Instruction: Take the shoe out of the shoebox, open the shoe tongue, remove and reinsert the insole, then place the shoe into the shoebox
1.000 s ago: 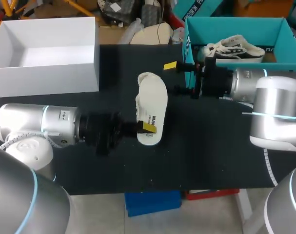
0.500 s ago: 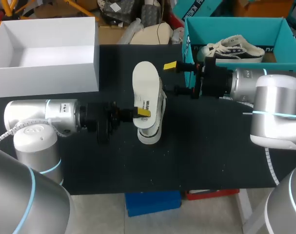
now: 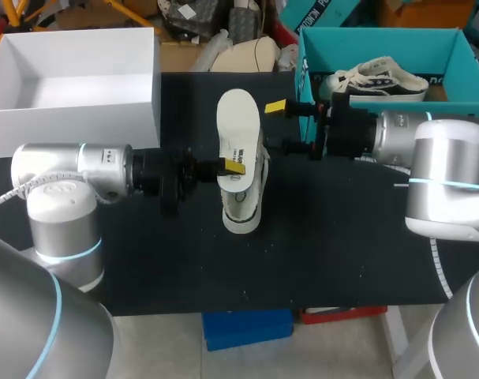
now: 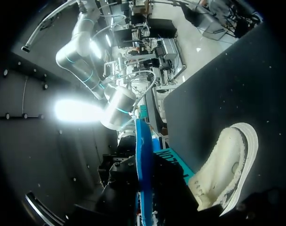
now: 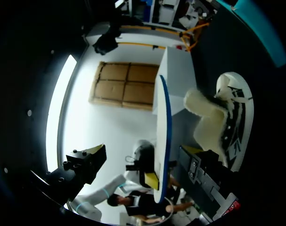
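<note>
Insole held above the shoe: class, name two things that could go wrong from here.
1. The left gripper pinches the insole near one end only, so it might slip or twist.
2. The shoe lies unheld on the table; the right gripper is open beside it, so reinserting could push the shoe away.

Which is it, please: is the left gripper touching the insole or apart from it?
Touching. In the head view the left gripper pinches the insole, a yellow tip lying flat on its face.

White, blue-backed insole (image 3: 238, 126) sits raised above the fleece-lined white shoe (image 3: 244, 209), which rests sole-down.
</note>
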`<state>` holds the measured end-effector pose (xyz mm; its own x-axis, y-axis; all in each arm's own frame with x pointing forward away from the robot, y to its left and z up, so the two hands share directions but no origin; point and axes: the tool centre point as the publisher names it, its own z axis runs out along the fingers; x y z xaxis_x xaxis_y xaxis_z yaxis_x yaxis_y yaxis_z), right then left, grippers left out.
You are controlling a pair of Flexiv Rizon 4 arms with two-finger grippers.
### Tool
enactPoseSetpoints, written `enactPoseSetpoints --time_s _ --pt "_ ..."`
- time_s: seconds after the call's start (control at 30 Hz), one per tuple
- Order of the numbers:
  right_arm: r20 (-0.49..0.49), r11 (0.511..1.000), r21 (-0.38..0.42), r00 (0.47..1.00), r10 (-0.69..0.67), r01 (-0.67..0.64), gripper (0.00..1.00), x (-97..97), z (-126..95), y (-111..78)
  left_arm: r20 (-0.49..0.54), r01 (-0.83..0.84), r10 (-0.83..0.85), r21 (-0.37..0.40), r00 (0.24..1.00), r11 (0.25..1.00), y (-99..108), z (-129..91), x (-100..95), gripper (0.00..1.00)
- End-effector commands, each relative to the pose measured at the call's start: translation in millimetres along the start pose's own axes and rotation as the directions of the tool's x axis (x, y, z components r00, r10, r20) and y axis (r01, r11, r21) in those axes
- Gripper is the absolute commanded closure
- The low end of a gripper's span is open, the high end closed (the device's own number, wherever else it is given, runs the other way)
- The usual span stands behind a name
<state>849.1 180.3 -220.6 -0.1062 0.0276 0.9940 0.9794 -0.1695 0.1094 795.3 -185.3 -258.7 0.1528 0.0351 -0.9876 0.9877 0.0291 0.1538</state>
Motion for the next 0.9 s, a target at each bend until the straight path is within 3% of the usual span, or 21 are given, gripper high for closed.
enactPoseSetpoints --time_s 0.03,0.37,0.4,0.47,0.6,0.67,0.77,0.9 --pt "0.002 1.000 -0.001 1.000 0.000 0.000 0.00 0.1 1.2 -0.3 -0.003 -0.003 0.003 -0.003 1.000 1.000 -0.8 -0.1 -0.5 1.00" --pt "0.066 0.982 0.189 0.998 -0.022 0.009 0.00 -21.0 25.9 -0.9 -0.003 -0.003 0.003 -0.003 1.000 1.000 -0.8 -0.1 -0.5 1.00" --pt "0.070 0.980 0.198 0.997 -0.028 0.014 0.04 -23.5 28.1 -1.3 -0.003 -0.003 0.003 -0.003 1.000 1.000 -0.8 -0.1 -0.5 1.00" --pt "0.064 0.979 0.205 0.998 -0.028 0.014 0.27 -28.4 33.6 -3.4 -0.003 -0.003 0.003 -0.003 1.000 1.000 -0.8 -0.1 -0.5 1.00" --pt "0.049 0.976 0.218 0.999 -0.013 0.002 0.29 -39.1 42.5 -9.1 -0.003 -0.003 0.003 -0.003 1.000 1.000 -0.8 -0.1 -0.5 1.00" --pt "0.046 0.976 0.218 0.999 -0.012 0.001 0.47 -40.9 45.5 -10.4 -0.003 -0.003 0.003 -0.003 1.000 1.000 -0.8 -0.1 -0.5 1.00" --pt "0.043 0.976 0.218 0.999 -0.012 0.003 0.46 -39.9 47.7 -9.8 -0.003 -0.003 0.003 -0.003 1.000 1.000 -0.8 -0.1 -0.5 1.00" --pt "0.060 0.976 0.215 0.997 -0.050 0.036 0.54 -35.6 47.5 -5.2 -0.003 -0.003 0.003 -0.003 1.000 1.000 -0.8 -0.1 -0.5 1.00"
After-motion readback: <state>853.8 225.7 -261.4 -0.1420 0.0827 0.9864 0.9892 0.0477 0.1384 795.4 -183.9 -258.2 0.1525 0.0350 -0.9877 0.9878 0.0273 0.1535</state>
